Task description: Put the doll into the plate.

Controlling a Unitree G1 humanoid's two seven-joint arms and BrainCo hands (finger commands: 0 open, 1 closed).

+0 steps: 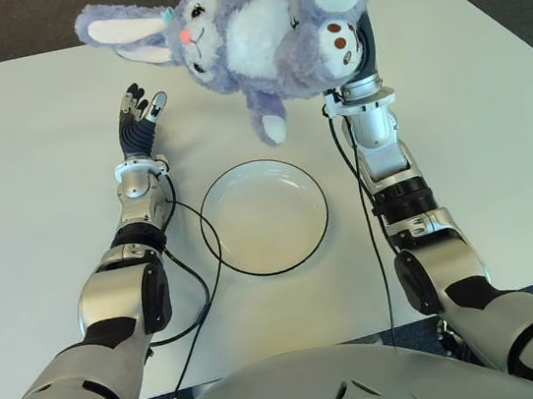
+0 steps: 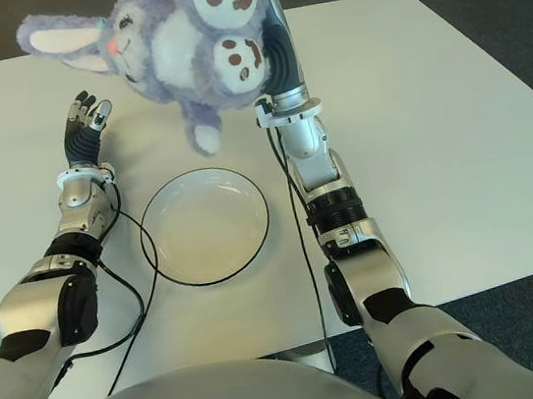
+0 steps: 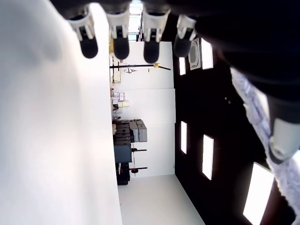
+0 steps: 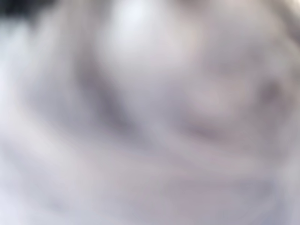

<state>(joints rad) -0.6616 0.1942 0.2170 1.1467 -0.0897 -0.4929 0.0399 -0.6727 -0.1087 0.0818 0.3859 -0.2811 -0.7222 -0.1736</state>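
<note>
the right hand (image 1: 356, 43) grips the doll (image 1: 243, 34) aloft, above and beyond the plate (image 1: 264, 217) on the counter (image 1: 475, 130). the left hand (image 1: 138, 113), left of the plate, shows straight, empty fingers (image 3: 121, 47).

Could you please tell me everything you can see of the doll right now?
The doll is a plush rabbit: lilac fur, white belly and muzzle, pink nose, long white-lined ears, white soles with brown paw prints. It hangs in the air, tipped over, feet uppermost and head toward the robot's left, one arm dangling. The right hand holds it from behind, mostly hidden by it. It is above the table, beyond the empty plate, touching neither.
</note>
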